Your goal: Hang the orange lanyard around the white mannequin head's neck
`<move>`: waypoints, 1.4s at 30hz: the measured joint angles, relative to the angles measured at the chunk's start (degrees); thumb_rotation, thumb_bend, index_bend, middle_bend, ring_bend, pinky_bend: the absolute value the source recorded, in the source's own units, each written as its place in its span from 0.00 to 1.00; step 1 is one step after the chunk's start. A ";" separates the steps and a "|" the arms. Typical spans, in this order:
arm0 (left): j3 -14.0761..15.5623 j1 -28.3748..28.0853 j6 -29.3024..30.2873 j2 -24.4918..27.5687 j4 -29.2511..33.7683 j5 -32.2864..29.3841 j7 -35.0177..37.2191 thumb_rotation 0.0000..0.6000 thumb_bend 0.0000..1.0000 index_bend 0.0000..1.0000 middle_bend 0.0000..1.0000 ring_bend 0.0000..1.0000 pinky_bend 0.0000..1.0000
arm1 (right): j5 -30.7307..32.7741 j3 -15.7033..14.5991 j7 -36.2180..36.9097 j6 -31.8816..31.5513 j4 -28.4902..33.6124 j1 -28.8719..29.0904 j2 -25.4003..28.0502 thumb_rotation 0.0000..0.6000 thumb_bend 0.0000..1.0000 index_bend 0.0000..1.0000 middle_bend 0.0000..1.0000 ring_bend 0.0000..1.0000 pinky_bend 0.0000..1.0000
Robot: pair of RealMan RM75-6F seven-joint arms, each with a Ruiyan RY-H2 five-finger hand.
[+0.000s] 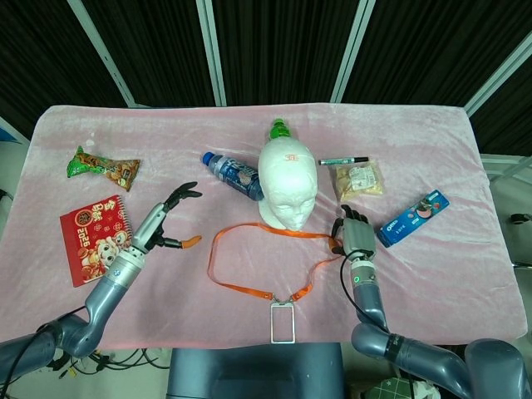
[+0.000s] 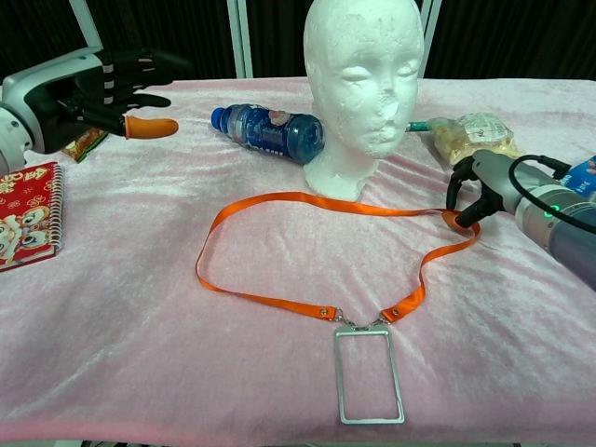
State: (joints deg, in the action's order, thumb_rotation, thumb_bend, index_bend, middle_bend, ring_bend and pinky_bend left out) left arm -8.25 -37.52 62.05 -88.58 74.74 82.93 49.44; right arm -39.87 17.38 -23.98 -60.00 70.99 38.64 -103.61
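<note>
Fingers of right hand [image 2: 477,191] pinching orange lanyard [image 2: 307,200]; left hand [image 2: 112,88] spread, empty. Lift toward twelve o'clock, over mannequin head [image 2: 363,74].

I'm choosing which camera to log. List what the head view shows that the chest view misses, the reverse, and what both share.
Only the head view: the black marker in full, the green bottle cap behind the mannequin head, and the blue cookie pack in full.

Only the chest view: the mannequin's face from the front, and the right hand touching the orange lanyard from table level.

Both: the lanyard flat on the table, its badge holder, the water bottle, and the raised left hand.
</note>
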 measured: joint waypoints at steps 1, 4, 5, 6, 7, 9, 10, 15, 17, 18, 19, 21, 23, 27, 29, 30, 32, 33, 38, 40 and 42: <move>0.10 -0.02 -0.42 0.03 0.07 -0.29 -1.07 1.00 0.27 0.23 0.08 0.00 0.10 | -0.18 0.03 0.12 -0.02 0.23 -0.06 0.11 1.00 0.43 0.68 0.10 0.14 0.14; 0.13 -0.12 -2.04 0.11 0.80 -2.07 -5.04 1.00 0.27 0.27 0.09 0.00 0.10 | -0.55 0.15 0.24 -0.15 0.76 -0.15 0.32 1.00 0.43 0.68 0.10 0.14 0.14; 0.05 -0.18 -2.71 0.15 1.18 -3.01 -6.59 1.00 0.28 0.28 0.09 0.00 0.09 | -0.59 0.18 0.22 -0.17 0.88 -0.16 0.36 1.00 0.43 0.68 0.10 0.14 0.14; -0.07 -0.27 -3.44 0.18 1.57 -4.14 -8.31 1.00 0.29 0.31 0.10 0.00 0.08 | -0.62 0.21 0.19 -0.19 1.03 -0.18 0.40 1.00 0.43 0.68 0.10 0.14 0.14; -0.30 -0.44 -4.41 0.21 2.11 -5.90 -10.86 1.00 0.29 0.32 0.10 0.00 0.07 | -0.64 0.24 0.16 -0.21 1.15 -0.19 0.42 1.00 0.43 0.68 0.10 0.14 0.14; -0.76 -0.80 -5.86 0.21 2.91 -9.06 -15.19 1.00 0.31 0.36 0.10 0.00 0.06 | -0.69 0.27 0.09 -0.30 1.35 -0.26 0.48 1.00 0.43 0.69 0.10 0.14 0.14; -1.07 -1.04 -6.55 0.17 3.31 -10.92 -17.55 1.00 0.31 0.37 0.11 0.00 0.05 | -0.68 0.32 0.09 -0.35 1.45 -0.31 0.51 1.00 0.43 0.69 0.10 0.14 0.14; -2.93 -3.00 -8.85 -0.38 5.21 -23.40 -32.46 1.00 0.30 0.40 0.11 0.00 0.00 | -0.58 0.46 -0.09 -0.50 1.68 -0.49 0.73 1.00 0.43 0.69 0.10 0.14 0.14; -3.59 -4.18 -8.70 -0.86 5.84 -28.70 -39.54 1.00 0.28 0.40 0.11 0.00 0.00 | -0.56 0.52 -0.10 -0.51 1.79 -0.54 0.79 1.00 0.43 0.69 0.10 0.14 0.14; -3.87 -4.76 -8.50 -1.12 6.08 -31.04 -42.67 1.00 0.26 0.40 0.10 0.00 0.00 | -0.56 0.54 -0.13 -0.50 1.87 -0.56 0.83 1.00 0.43 0.69 0.10 0.14 0.14; -4.15 -5.39 -8.22 -1.43 6.30 -33.42 -45.81 1.00 0.26 0.40 0.10 0.00 0.00 | -0.59 0.53 -0.16 -0.49 1.93 -0.57 0.86 1.00 0.43 0.69 0.10 0.14 0.14; -4.79 -7.06 -7.32 -2.32 6.74 -39.25 -53.10 1.00 0.25 0.40 0.10 0.00 0.00 | -0.64 0.54 -0.18 -0.51 2.05 -0.61 0.87 1.00 0.43 0.69 0.10 0.14 0.14; -5.51 -8.91 -6.34 -3.40 7.00 -45.47 -59.93 1.00 0.25 0.41 0.10 0.00 0.00 | -0.66 0.54 -0.18 -0.47 2.15 -0.63 0.86 1.00 0.43 0.69 0.10 0.14 0.14; -7.41 -12.75 -4.60 -5.76 6.94 -56.76 -70.04 1.00 0.25 0.44 0.10 0.00 0.00 | -0.78 0.53 -0.18 -0.42 2.26 -0.66 0.79 1.00 0.43 0.70 0.10 0.14 0.14; -8.82 -14.94 -3.69 -7.12 6.75 -61.74 -73.76 1.00 0.25 0.44 0.10 0.00 0.00 | -0.82 0.55 -0.18 -0.41 2.23 -0.66 0.76 1.00 0.43 0.70 0.10 0.14 0.14; -9.38 -15.90 -3.27 -7.72 6.59 -63.46 -75.17 1.00 0.25 0.45 0.10 0.00 0.00 | -0.84 0.55 -0.19 -0.39 2.21 -0.66 0.75 1.00 0.43 0.70 0.10 0.14 0.14; -10.45 -17.72 -2.35 -9.11 5.97 -66.26 -78.00 1.00 0.26 0.45 0.10 0.00 0.00 | -0.87 0.54 -0.21 -0.35 2.12 -0.67 0.74 1.00 0.43 0.70 0.10 0.14 0.14; -10.90 -18.31 -2.07 -9.67 5.62 -67.25 -78.80 1.00 0.26 0.46 0.10 0.00 0.00 | -0.86 0.56 -0.20 -0.34 2.09 -0.68 0.72 1.00 0.43 0.70 0.10 0.14 0.14; -14.20 -20.79 -2.03 -11.87 4.02 -72.53 -81.00 1.00 0.26 0.46 0.10 0.00 0.00 | -1.02 0.55 -0.12 -0.39 2.28 -0.78 0.72 1.00 0.43 0.70 0.10 0.14 0.14; -15.25 -21.69 -2.10 -12.37 3.51 -73.77 -81.95 1.00 0.26 0.46 0.10 0.00 0.00 | -1.18 0.49 -0.13 -0.45 2.44 -0.84 0.77 1.00 0.43 0.70 0.10 0.14 0.14; -15.64 -22.48 -2.04 -12.92 2.81 -74.58 -83.18 1.00 0.26 0.46 0.10 0.00 0.00 | -1.19 0.56 -0.04 -0.46 2.57 -0.90 0.85 1.00 0.43 0.70 0.10 0.14 0.14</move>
State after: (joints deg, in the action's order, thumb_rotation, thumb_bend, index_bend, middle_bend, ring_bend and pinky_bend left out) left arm -23.89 -60.00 60.01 -101.50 77.55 8.34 -33.74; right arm -41.06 17.94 -24.02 -60.47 73.56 37.74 -102.76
